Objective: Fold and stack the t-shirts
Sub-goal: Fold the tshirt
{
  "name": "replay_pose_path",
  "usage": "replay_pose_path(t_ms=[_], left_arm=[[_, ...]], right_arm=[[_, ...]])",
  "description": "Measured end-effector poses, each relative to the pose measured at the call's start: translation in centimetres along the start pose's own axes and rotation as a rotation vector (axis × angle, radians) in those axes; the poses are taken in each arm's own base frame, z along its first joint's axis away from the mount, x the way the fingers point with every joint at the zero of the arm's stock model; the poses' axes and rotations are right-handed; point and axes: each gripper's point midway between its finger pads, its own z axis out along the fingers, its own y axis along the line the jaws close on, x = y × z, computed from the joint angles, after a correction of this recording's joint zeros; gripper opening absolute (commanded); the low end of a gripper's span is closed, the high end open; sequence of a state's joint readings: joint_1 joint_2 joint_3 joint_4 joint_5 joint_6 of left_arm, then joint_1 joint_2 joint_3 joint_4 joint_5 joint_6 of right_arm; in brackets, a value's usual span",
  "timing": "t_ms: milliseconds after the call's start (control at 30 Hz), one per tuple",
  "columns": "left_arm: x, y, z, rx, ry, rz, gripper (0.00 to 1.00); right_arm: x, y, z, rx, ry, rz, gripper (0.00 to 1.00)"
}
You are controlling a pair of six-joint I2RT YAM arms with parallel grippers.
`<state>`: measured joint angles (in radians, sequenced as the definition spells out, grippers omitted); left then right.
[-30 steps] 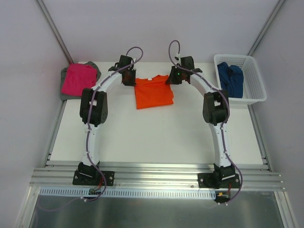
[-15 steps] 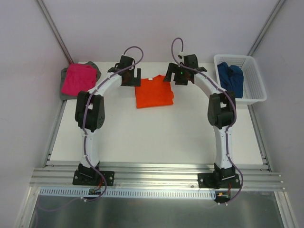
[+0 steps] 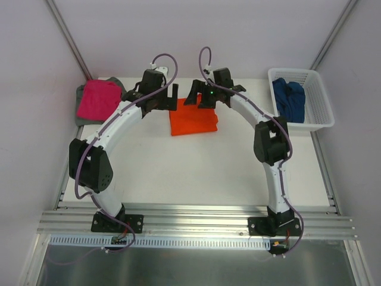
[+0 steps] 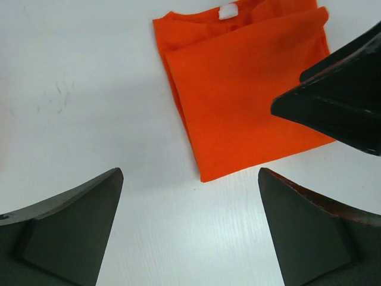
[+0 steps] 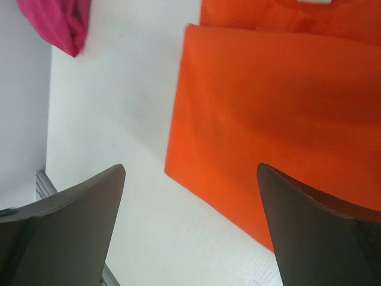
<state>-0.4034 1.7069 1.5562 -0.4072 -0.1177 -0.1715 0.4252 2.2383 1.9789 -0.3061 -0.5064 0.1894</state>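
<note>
Since the earlier frame both arms have pulled back from the orange shirt point(image 3: 193, 122) and their jaws have gone from pressed together to spread wide. The left arm's point(image 3: 110, 128) elbow has swung out toward 8 o'clock, and the right gripper point(image 3: 201, 98) has slid toward 9 o'clock.

The table point(image 3: 178, 173) is white. The right arm point(image 3: 271, 140) arches up from 5 o'clock, the left arm from 7 o'clock, and they almost meet over the far middle. The basket point(image 3: 321, 122) sits at 2 o'clock, with the blue shirt point(image 3: 289, 98) crumpled inside it.

The orange shirt lies flat at 12 o'clock, folded to a rough rectangle, with its white neck label point(image 4: 227, 11) at the far edge. At 10 o'clock the pink shirt point(image 3: 98, 98) lies folded on top of the grey shirt point(image 3: 80, 116), which shows only as a rim around it.

The left gripper point(image 3: 159, 100) hangs above the orange shirt's 9 o'clock edge with its fingers wide apart, holding nothing and touching nothing. The right gripper hangs over the shirt's far part, equally spread and empty. In the left wrist view one right finger point(image 4: 339, 107) shows above the cloth.
</note>
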Motion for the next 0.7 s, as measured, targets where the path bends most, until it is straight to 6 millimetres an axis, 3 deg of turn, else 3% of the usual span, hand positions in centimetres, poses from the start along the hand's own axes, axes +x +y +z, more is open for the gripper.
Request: replay_pose_path(t_ms=[133,267,433,533,700], left_arm=[[1.3,1.9,0.3,-0.026,0.050,-0.015,0.99],[1.6,3.8,0.7,0.006,0.086,-0.067,0.99],[1.9,5.5,2.7,0.051,0.132,-0.124,0.99],[2.7,5.0,3.6,0.081,0.165,-0.139,0.99],[3.6,3.5,3.9,0.157,0.208,-0.183,0.99]], right_arm=[[3.5,-2.9,4.6,0.024,0.093,0.066,0.96],[5.2,-4.3,6.6,0.032,0.137,0.105,0.96],[4.8,-3.7,6.7,0.015,0.132,0.115,0.96],[6.3,-3.4,6.7,-0.003,0.158,0.136,0.96],[9.7,-1.9,4.8,-0.009,0.234,0.184,0.96]])
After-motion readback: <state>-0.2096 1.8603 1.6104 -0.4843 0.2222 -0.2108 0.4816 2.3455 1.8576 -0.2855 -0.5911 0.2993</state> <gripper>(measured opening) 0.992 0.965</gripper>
